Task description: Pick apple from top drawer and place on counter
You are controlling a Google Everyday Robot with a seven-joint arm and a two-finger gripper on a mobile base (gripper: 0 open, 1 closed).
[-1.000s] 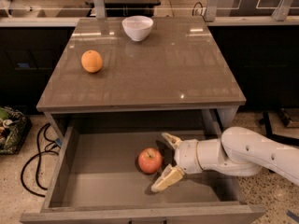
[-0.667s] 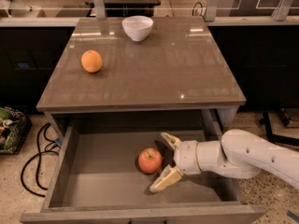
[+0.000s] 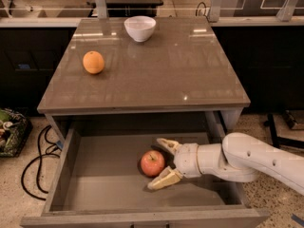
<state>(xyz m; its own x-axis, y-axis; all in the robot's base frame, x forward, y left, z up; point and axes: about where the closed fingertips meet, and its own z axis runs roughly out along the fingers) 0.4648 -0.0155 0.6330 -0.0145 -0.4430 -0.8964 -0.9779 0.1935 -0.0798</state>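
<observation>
Apple [image 3: 152, 163]: red with a paler patch, resting on the flat floor of the top drawer [image 3: 99, 175], right of centre and towards the drawer's front half. Drawer is pulled fully out below the counter [image 3: 156, 70].

Camera view, single view:
- Claw [image 3: 155, 164] is inside the drawer, reaching in from the right on a white arm [image 3: 247, 158] that crosses the drawer's right wall.
- Claw fingers are spread apart, one behind the apple and one in front, with the apple sitting between them near the tips. Whether either finger touches the apple: cannot tell.
- Apple is not lifted; it sits on the drawer bottom.
- Counter top is glossy and carries an orange [image 3: 93, 62] at the left and a white bowl [image 3: 140, 28] at the back edge, well apart from each other.
- Dark cables [image 3: 35, 160] lie on the speckled floor left of the drawer.
</observation>
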